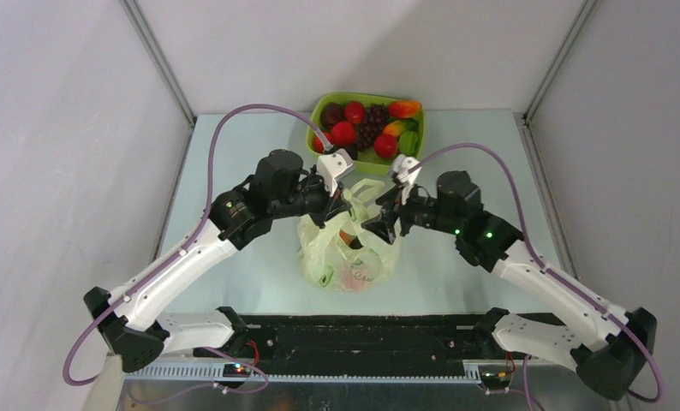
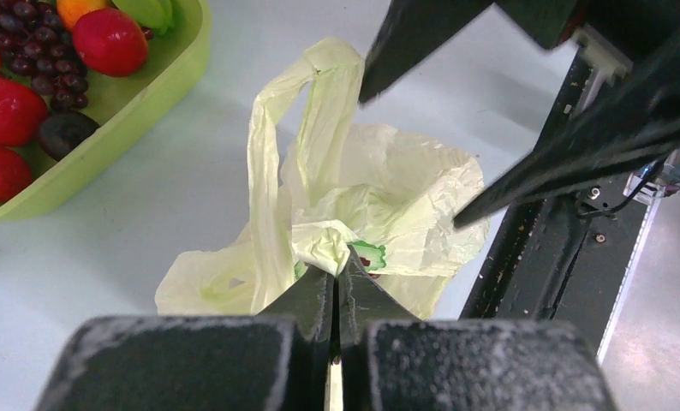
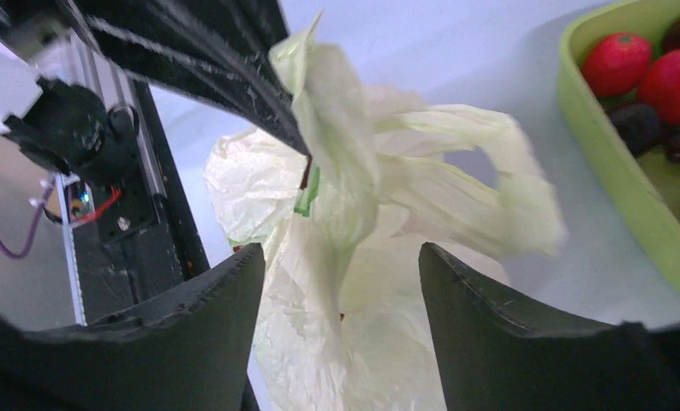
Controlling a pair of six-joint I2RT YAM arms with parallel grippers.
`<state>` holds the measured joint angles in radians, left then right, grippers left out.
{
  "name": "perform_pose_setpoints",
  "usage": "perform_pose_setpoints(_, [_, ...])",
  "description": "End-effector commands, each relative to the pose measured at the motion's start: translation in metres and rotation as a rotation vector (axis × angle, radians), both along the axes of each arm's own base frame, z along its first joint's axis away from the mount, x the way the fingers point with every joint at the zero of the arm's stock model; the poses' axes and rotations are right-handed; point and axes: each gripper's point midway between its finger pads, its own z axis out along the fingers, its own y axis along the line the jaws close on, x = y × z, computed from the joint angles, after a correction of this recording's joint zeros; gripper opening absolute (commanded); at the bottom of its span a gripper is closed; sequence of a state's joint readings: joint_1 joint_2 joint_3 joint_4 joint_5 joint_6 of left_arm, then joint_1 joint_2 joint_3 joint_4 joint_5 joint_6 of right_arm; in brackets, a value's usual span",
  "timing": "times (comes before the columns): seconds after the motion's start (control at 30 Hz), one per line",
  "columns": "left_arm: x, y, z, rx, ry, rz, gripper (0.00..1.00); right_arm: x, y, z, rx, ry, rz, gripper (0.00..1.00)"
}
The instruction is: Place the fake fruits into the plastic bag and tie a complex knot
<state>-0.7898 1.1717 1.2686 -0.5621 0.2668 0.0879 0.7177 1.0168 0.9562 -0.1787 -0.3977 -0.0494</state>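
the plastic bag (image 1: 349, 257) sits slumped on the table (image 1: 456, 282), between the two arms and just in front of the lime tray (image 2: 140, 120). the left tool (image 2: 337, 276) is clamped on a bunched fold of the bag's film near its mouth, fingers pressed together. the right tool (image 3: 341, 257) stands apart, its fingers straddling the upper film without pinching it.

the bag is thin, light and crinkly. it will likely slide and crumple instead of holding a shape, and a hard tug could stretch or tear it. the safest hold looks to be the handle loops (image 2: 268, 145), gathered into a band where the film is doubled. two loops can be counted, one upright and one drooping to the side. no finished knot can be made out.

most of the fake fruits (image 1: 354, 112) lie in the tray: about four red ones, one dark plum, one bunch of grapes, two orange pieces and one green one. a reddish shape shows through the bag, but the number inside cannot be told. the fruits look hard and glossy, so probably slippery to grip.
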Motion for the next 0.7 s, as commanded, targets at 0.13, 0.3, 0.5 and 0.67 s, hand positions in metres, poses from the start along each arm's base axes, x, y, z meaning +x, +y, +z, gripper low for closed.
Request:
perform_pose_setpoints(0.13, [0.001, -0.004, 0.013, -0.041, -0.068, -0.024, 0.0, 0.028, -0.035, 0.066, 0.284, 0.11, -0.178, 0.8])
perform_pose_setpoints(0.3, [0.002, -0.005, 0.011, -0.042, -0.071, -0.023, 0.0, 0.045, -0.032, 0.067, 0.314, 0.155, -0.202, 0.79])
perform_pose_setpoints(0.5, [0.004, -0.004, 0.009, -0.039, -0.076, -0.015, 0.0, 0.055, -0.017, 0.072, 0.369, 0.197, -0.151, 0.7])
perform_pose_setpoints(0.67, [0.006, -0.004, 0.008, -0.041, -0.082, -0.007, 0.0, 0.059, -0.007, 0.064, 0.356, 0.259, -0.126, 0.58])
